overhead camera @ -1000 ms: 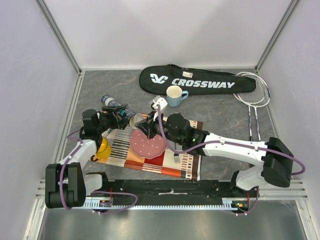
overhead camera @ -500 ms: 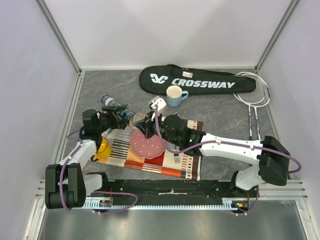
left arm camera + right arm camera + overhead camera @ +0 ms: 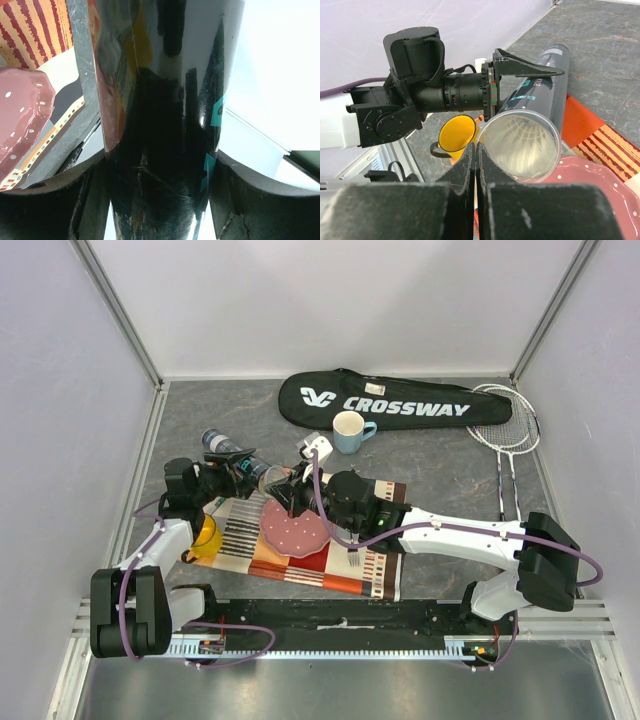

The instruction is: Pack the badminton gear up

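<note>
1. The right gripper (image 3: 477,165) is pinched fully closed with nothing visible between its fingers; its tips sit at the near rim of the long dark cylindrical tube (image 3: 540,82); whether they touch it I cannot tell.
2. Over the last second this arm has crept slightly leftward, bringing the tips up to the tube's mouth; the other arm has not shifted.
3. The left gripper (image 3: 240,468) has its jaws spread wide and clamped around the tube's body near the open end; it aims the mouth at the right arm, over the edge of the round pink dotted plate (image 3: 295,530).
4. Inside the mouth the white feathers of a shuttlecock (image 3: 522,147) show; how many sit stacked behind it is hidden.
5. Judging from this, loading the tube looks nearly done; closed tips would suit nudging the feathers deeper.
6. Farther out, 2 thin-framed rackets (image 3: 505,425) lie at the far right, their heads touching the end of the long black racket bag (image 3: 400,400) lettered "CROSSWAY"; neither is packed yet.
7. A light blue cup (image 3: 348,430) stands just in front of the bag; a yellow mug (image 3: 207,535) rests on the striped cloth mat (image 3: 250,540); neither belongs to the gear.
</note>
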Controlling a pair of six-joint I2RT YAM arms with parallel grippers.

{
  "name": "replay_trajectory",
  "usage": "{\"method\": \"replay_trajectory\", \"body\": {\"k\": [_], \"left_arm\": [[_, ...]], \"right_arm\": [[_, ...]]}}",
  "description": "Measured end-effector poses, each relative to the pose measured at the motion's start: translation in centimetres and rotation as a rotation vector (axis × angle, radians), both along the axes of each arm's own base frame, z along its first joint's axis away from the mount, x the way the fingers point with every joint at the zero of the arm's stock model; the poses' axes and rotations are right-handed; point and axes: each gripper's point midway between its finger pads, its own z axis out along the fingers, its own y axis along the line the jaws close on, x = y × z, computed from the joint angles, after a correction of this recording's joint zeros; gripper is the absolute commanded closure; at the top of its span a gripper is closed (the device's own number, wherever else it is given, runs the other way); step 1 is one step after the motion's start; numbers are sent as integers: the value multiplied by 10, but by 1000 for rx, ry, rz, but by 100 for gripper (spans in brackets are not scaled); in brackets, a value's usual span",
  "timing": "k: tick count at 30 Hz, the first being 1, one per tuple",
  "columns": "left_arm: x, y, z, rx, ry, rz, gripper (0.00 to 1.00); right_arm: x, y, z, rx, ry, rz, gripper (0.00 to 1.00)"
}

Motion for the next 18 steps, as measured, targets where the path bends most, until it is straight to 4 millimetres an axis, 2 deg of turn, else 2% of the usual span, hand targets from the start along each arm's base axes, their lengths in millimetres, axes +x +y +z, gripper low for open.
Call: {"method": "replay_trajectory", "body": {"k": [18], "left_arm": [[0,-2,2,0,-1,-5,98]], "right_arm": [[1,-1,-6,24,9,-13,100]]}}
